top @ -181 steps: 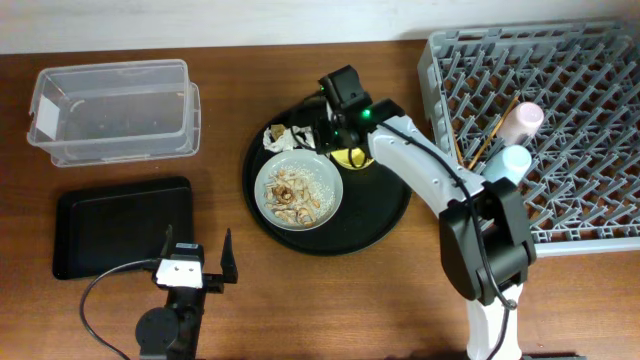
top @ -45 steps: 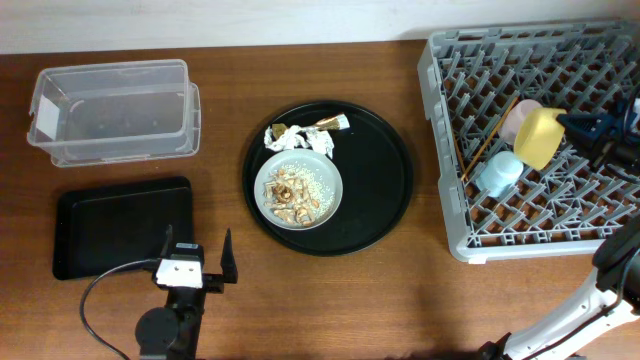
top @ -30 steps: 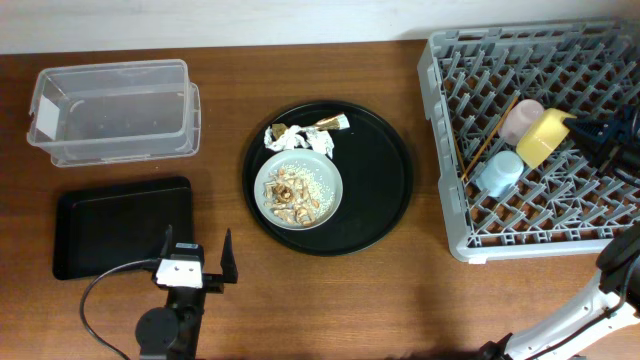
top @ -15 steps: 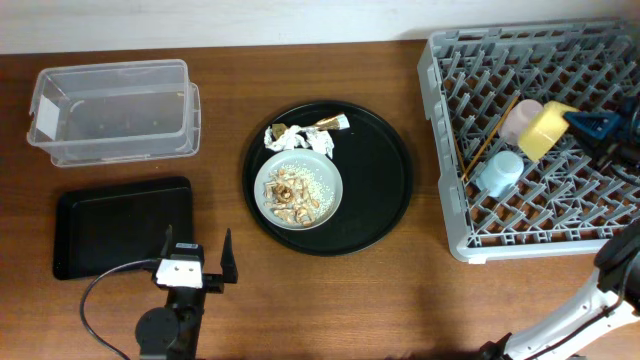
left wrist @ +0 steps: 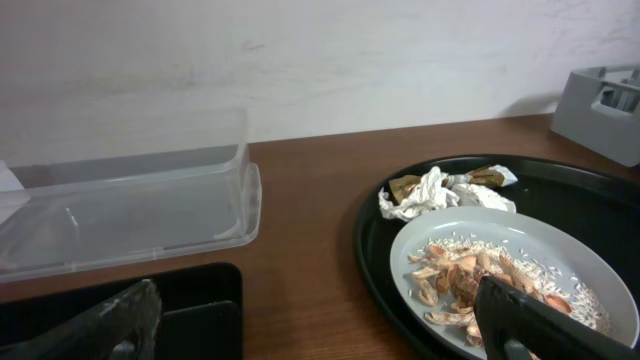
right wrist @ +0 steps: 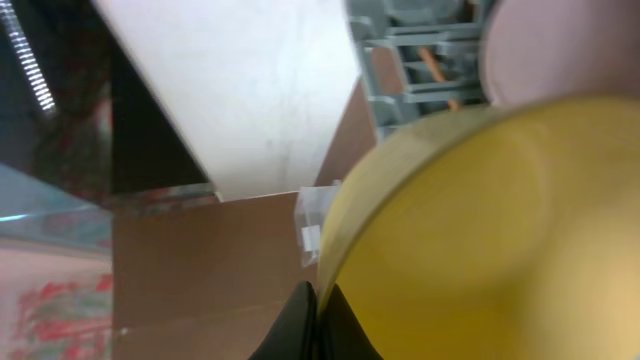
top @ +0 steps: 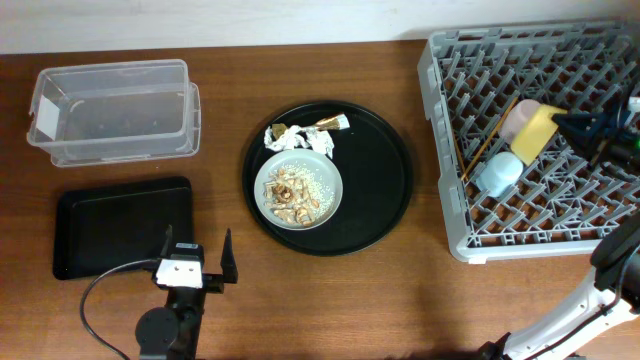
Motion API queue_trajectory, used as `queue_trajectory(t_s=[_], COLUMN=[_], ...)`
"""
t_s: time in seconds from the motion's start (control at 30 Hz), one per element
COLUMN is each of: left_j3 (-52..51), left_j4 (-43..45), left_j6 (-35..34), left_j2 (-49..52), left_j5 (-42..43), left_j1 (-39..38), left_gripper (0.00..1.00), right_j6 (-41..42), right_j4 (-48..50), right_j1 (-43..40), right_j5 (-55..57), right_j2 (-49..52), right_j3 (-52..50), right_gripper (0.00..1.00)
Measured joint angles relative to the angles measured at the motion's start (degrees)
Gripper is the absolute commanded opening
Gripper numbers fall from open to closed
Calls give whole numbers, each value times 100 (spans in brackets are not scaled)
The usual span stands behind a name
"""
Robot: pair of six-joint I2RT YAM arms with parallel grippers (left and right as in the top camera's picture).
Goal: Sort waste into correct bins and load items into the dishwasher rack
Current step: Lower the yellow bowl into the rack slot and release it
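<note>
My right gripper [top: 563, 122] is shut on the rim of the yellow-green bowl [top: 535, 131], which it holds tilted on edge over the grey dishwasher rack [top: 520, 243]. The bowl is beside the pink cup [top: 514, 115] and above the blue cup [top: 497, 172]. Chopsticks [top: 480, 136] lie in the rack. The right wrist view is filled by the bowl [right wrist: 500, 230], its rim pinched in the gripper [right wrist: 320, 305]. The plate [top: 298, 190] holds food scraps [top: 292, 195]; tissue [top: 285, 138] and a gold wrapper [top: 326, 123] lie behind it. My left gripper [top: 195, 268] is open and empty.
The clear box [top: 110, 110] stands at the back left, with the flat black tray [top: 120, 225] in front of it. The plate rests on a large round black tray [top: 380, 170]. In the left wrist view the gripper [left wrist: 320, 335] faces the plate [left wrist: 540, 240] and the box [left wrist: 120, 200].
The bowl in my right gripper has turned more onto its edge and shifted slightly left, toward the pink cup. The left arm has not moved.
</note>
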Motion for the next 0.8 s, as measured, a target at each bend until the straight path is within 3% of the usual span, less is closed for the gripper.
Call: queue_trajectory(t_s=[0.07,0.37,0.53,0.67,0.8], left_j3=[0,0,0,0,0], left_j4=[0,0,0,0,0], left_j6=[0,0,0,0,0], left_j2=[0,0,0,0,0], left_j5=[0,0,0,0,0], left_j1=[0,0,0,0,0], left_gripper=[99,99,99,99,99], right_j6=[24,39,258,404,498], right_j4=[-76,-192,-245,-258,-262], right_j1=[-57,-282,-549,-774,-813], right_j5=[59,481,715,1108,1290], right_j2=[0,-22,-267,-754,-1191], right_j3=[-2,-7,-4,2,24], right_gripper=[17,43,64,75,77])
